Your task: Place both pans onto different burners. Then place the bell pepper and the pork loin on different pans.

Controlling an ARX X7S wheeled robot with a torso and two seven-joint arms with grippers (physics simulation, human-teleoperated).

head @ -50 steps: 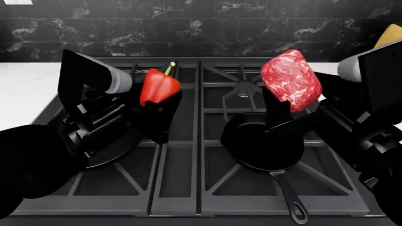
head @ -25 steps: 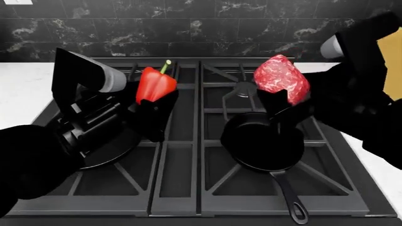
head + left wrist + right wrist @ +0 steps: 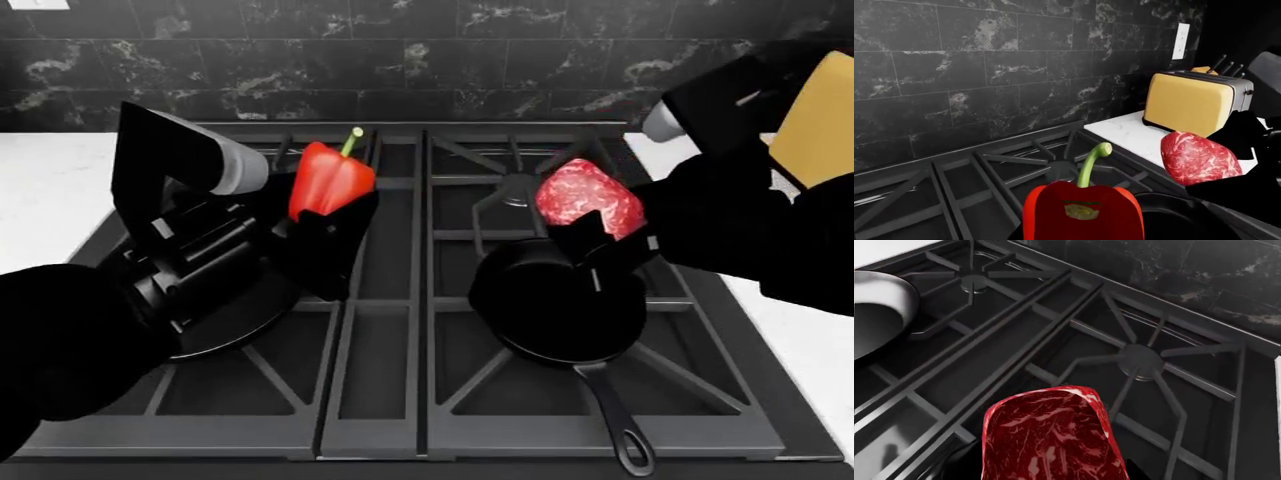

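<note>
My left gripper is shut on the red bell pepper, green stem up, and holds it above the stove's left half. The pepper fills the foreground of the left wrist view. My right gripper is shut on the marbled pork loin, which hangs just over the far rim of the smaller black pan. That pan sits on the front right burner with its handle toward me. The wider pan rests on the front left burner, mostly hidden under my left arm.
Two rear burners stand bare under their grates. A yellow toaster stands on the white counter right of the stove. A black marble wall rises behind it.
My right arm has lowered the pork loin and brought it toward the smaller pan. The left gripper shifted slightly left with the pepper, then held still.
</note>
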